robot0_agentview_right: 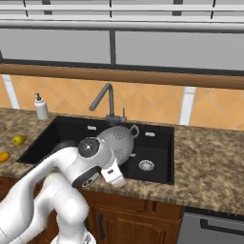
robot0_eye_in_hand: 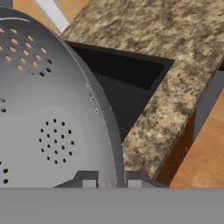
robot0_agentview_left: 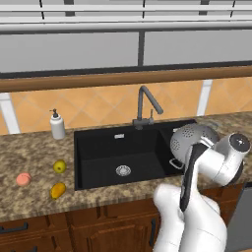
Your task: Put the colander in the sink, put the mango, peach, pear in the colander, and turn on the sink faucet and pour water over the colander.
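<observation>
My gripper [robot0_eye_in_hand: 111, 183] is shut on the rim of the light grey holed colander [robot0_eye_in_hand: 48, 118]. It is held tilted over the smaller right basin of the black sink [robot0_agentview_left: 98, 147], where the base views show the colander [robot0_agentview_left: 189, 138] [robot0_agentview_right: 119, 140] behind my forearm. The dark faucet [robot0_agentview_left: 145, 106] [robot0_agentview_right: 107, 97] stands behind the sink with no water running. On the counter left of the sink lie the yellow-green pear [robot0_agentview_left: 60, 166] [robot0_agentview_right: 19, 139], the orange-yellow mango [robot0_agentview_left: 58, 190] [robot0_agentview_right: 4, 157] and the pinkish peach [robot0_agentview_left: 23, 179].
A white soap pump bottle [robot0_agentview_left: 57, 125] [robot0_agentview_right: 41, 107] stands at the back left of the sink. Each basin has a silver drain [robot0_agentview_left: 123, 171] [robot0_agentview_right: 146, 165]. Speckled granite counter [robot0_agentview_right: 205, 152] runs on both sides, with wooden cabinets below and a tiled wall behind.
</observation>
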Tool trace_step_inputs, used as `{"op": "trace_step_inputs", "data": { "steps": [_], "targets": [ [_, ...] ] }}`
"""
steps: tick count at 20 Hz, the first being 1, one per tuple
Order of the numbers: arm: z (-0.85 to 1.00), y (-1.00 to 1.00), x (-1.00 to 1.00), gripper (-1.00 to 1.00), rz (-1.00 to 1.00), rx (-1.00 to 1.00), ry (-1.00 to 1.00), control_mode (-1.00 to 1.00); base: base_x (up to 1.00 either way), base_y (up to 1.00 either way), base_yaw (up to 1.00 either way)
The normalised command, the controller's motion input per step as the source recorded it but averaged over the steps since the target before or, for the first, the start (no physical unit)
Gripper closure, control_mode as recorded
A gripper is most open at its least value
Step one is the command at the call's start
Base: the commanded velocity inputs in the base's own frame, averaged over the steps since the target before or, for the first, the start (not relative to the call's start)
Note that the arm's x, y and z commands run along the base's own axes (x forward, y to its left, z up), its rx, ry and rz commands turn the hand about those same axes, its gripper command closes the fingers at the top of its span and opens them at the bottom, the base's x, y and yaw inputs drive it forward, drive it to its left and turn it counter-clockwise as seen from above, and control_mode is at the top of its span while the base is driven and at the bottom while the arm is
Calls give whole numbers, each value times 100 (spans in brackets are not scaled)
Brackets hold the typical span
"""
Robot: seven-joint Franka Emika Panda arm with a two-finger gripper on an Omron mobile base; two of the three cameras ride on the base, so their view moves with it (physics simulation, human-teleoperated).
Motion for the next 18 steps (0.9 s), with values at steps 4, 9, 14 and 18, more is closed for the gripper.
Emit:
{"op": "trace_step_inputs", "data": {
  "steps": [4, 9, 14, 18],
  "targets": [
    [68, 87, -23, 100, 12, 0, 38, -100, 0, 0, 0],
    [67, 57, -7, 100, 2, 9, 31, -100, 0, 0, 0],
    [23, 67, -12, 100, -3, 13, 11, -100, 0, 0, 0],
    [-2, 51, -9, 100, -14, 16, -8, -100, 0, 0, 0]
  ]
}}
